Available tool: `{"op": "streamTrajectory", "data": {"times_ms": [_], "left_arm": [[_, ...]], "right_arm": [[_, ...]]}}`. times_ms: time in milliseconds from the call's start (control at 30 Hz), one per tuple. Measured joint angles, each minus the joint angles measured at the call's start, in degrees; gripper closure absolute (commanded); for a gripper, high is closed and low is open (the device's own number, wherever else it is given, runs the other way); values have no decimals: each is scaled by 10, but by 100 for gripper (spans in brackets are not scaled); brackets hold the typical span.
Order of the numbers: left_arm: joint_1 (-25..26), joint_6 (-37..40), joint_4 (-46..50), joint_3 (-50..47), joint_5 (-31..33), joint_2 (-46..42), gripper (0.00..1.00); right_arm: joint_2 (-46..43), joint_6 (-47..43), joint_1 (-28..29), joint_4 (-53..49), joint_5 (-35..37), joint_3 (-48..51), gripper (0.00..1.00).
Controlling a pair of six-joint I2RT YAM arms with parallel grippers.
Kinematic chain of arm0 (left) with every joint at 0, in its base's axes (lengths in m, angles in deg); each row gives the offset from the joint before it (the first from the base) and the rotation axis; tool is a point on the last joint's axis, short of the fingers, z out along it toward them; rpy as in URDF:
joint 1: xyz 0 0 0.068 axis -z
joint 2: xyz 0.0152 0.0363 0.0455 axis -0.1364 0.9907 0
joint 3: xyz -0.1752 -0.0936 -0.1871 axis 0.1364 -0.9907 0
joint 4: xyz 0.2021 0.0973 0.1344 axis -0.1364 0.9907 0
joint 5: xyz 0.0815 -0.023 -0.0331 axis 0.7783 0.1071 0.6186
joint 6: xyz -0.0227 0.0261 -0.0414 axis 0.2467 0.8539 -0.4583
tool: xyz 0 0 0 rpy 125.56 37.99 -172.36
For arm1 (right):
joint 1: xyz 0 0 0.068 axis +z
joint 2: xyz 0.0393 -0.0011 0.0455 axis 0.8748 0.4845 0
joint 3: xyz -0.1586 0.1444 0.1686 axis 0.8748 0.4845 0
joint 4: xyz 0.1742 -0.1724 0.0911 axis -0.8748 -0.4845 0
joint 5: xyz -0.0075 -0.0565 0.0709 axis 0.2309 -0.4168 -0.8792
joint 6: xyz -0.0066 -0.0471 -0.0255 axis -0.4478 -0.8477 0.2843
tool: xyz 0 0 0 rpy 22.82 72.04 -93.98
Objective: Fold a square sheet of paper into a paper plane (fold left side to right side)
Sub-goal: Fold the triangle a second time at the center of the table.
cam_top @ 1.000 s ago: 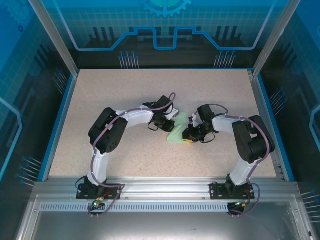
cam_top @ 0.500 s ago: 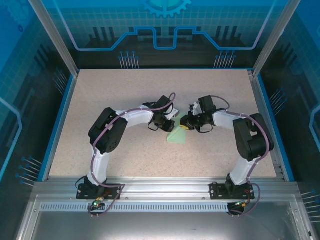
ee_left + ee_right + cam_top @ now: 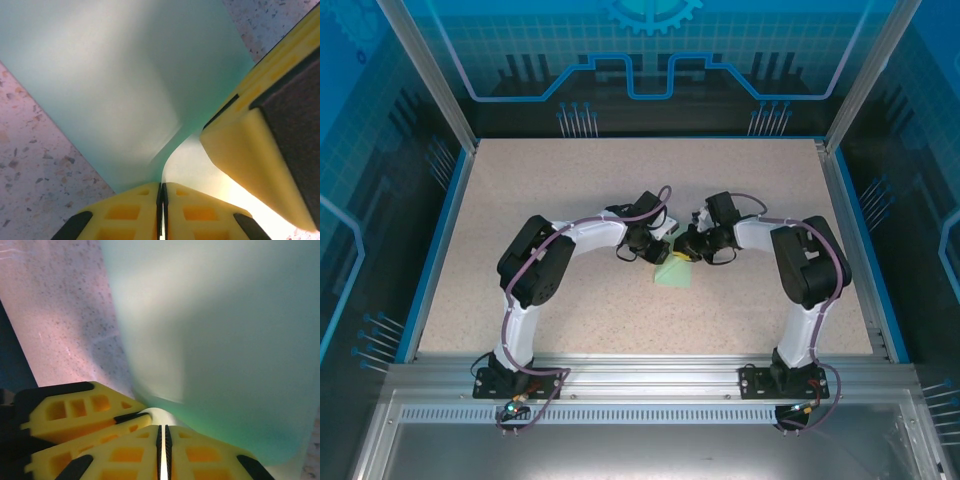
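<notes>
The square sheet of paper (image 3: pixel 673 273), pale mint green, lies mid-table and curls up near its middle, where both grippers meet. My left gripper (image 3: pixel 666 244) comes in from the left and my right gripper (image 3: pixel 683 253) from the right, almost touching. In the left wrist view my left gripper (image 3: pixel 161 186) is shut on an edge of the sheet (image 3: pixel 125 85), with the right gripper's yellow finger (image 3: pixel 260 150) close by. In the right wrist view my right gripper (image 3: pixel 161 429) is shut on the curled sheet (image 3: pixel 225 350), with the left gripper's fingers (image 3: pixel 75 412) alongside.
The speckled beige table (image 3: pixel 540 190) has a blue rim and a metal frame with transparent blue walls. Both arms arch over the middle of it. Bare tabletop lies on all sides of the paper.
My right gripper has swung from the sheet's lower right up and left to the left gripper, bringing the paper's edge with it. The sheet now looks smaller. The left arm has stayed put.
</notes>
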Motion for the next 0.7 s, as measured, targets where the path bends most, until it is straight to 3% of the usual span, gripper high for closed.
{"op": "streamTrajectory", "data": {"times_ms": [467,700], "left_arm": [[1,0,-2,0,0,0,86],[2,-2,-1,2,-4,0,73]], "right_arm": [[2,-27,0,-53,36,-5,87],[2,-33,0,-53,38,-3,86]]}}
